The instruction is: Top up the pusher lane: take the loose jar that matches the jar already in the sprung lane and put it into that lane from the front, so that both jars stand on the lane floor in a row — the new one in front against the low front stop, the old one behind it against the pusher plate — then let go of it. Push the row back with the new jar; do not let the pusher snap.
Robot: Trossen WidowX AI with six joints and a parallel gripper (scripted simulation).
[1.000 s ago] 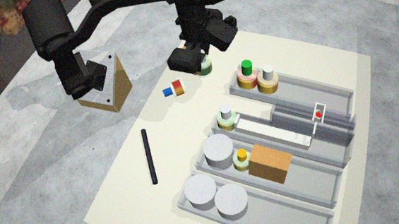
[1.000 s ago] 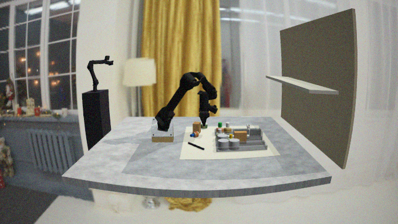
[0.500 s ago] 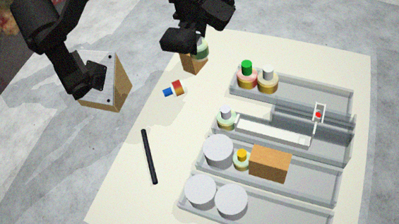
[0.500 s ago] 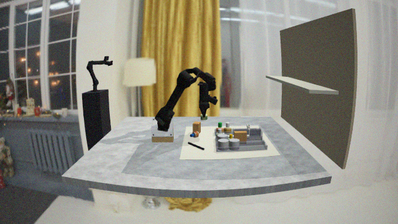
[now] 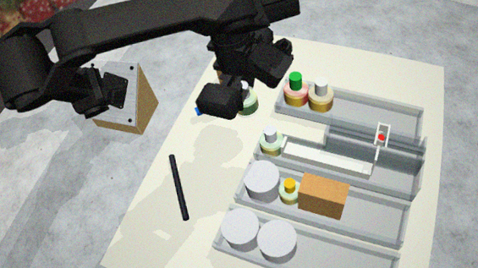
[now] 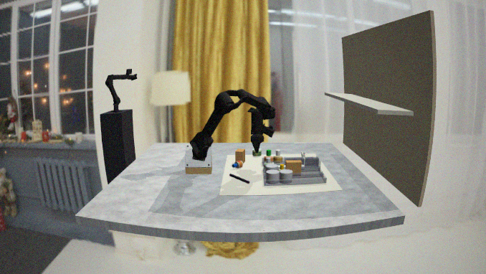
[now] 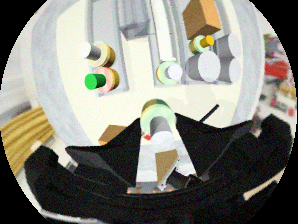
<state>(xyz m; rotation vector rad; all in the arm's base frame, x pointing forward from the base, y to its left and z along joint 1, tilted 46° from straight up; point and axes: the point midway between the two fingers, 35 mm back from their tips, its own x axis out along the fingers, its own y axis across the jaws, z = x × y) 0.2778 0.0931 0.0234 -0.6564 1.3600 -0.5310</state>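
Observation:
My gripper (image 5: pixel 242 95) (image 6: pixel 256 150) (image 7: pixel 157 118) is shut on a pale green jar (image 5: pixel 250 102) (image 6: pixel 256 153) (image 7: pixel 157 107) with a grey-white cap and a darker green base. The jar is upright and off the mat, in front of the rack and toward its far side. A similar pale green jar (image 5: pixel 272 145) (image 7: pixel 162 73) with a grey-white cap stands at the front end of the sprung lane (image 5: pixel 398 178). The white pusher (image 5: pixel 325 158) is directly behind it. The low front stop is hard to make out.
A far-side lane holds a green-capped jar (image 5: pixel 296 94) and a tan jar (image 5: pixel 321 100). Near-side lanes hold grey cylinders, a yellow-capped jar (image 5: pixel 289 192) and an orange box (image 5: pixel 324 196). A brown block (image 6: pixel 240 156), a lying blue-capped jar (image 6: pixel 238 164) and a black stick (image 5: pixel 179 187) are outside the rack.

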